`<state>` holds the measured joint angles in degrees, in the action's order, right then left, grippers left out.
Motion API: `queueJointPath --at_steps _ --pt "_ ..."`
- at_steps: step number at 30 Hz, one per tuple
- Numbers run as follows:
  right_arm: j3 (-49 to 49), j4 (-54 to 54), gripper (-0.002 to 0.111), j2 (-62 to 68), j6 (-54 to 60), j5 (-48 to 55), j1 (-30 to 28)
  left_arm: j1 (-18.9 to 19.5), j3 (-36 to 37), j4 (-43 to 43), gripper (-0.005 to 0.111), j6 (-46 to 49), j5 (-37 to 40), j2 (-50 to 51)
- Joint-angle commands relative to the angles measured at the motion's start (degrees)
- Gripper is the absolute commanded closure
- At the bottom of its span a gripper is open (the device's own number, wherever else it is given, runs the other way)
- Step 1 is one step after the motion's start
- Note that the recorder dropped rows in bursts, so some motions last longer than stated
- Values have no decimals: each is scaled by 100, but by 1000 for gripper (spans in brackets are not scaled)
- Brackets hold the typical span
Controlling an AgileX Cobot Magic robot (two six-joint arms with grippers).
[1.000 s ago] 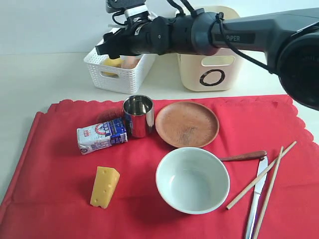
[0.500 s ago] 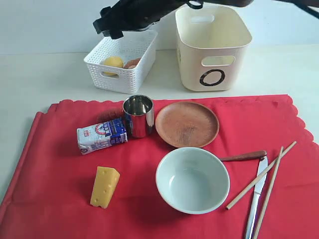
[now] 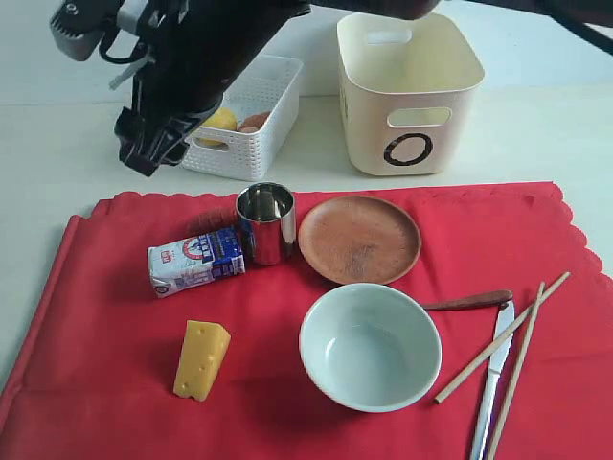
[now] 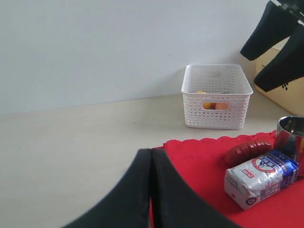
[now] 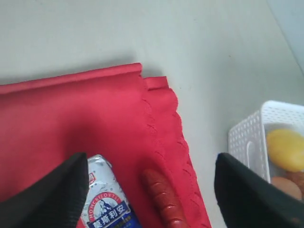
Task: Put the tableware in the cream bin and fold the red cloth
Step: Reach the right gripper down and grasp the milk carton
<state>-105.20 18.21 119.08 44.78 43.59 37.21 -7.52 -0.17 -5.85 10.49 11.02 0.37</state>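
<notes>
The right hand (image 3: 153, 151), jaws wide and empty, hangs tilted down from an arm (image 3: 220, 38) reaching across, sausage (image 5: 161, 199) and milk carton (image 3: 194, 261) just beneath it, steel cup (image 3: 265, 222) beside those, cream bin (image 3: 410, 91) well apart, so clearing the red cloth (image 3: 96, 316) seems barely begun and a straight drop to grasp likely comes next

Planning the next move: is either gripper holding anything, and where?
Nothing. The right gripper hangs open and empty above the red cloth; the left gripper is shut, empty.
</notes>
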Motion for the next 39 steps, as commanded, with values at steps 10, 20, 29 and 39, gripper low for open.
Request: queueJointPath --at_steps 10,20,29,39 --pt "-28 109 38 602 1706 920 612 25 17 -3 105 -24 -5 -37" --pt "-28 -196 38 1274 1967 298 612 25 17 -3 105 -9 -5 -37" --pt "-28 -866 38 1572 1328 -318 612 25 17 -3 105 -24 -5 -37" --pt "-28 -923 38 1607 1043 -418 593 25 17 -3 105 -11 -5 -37"
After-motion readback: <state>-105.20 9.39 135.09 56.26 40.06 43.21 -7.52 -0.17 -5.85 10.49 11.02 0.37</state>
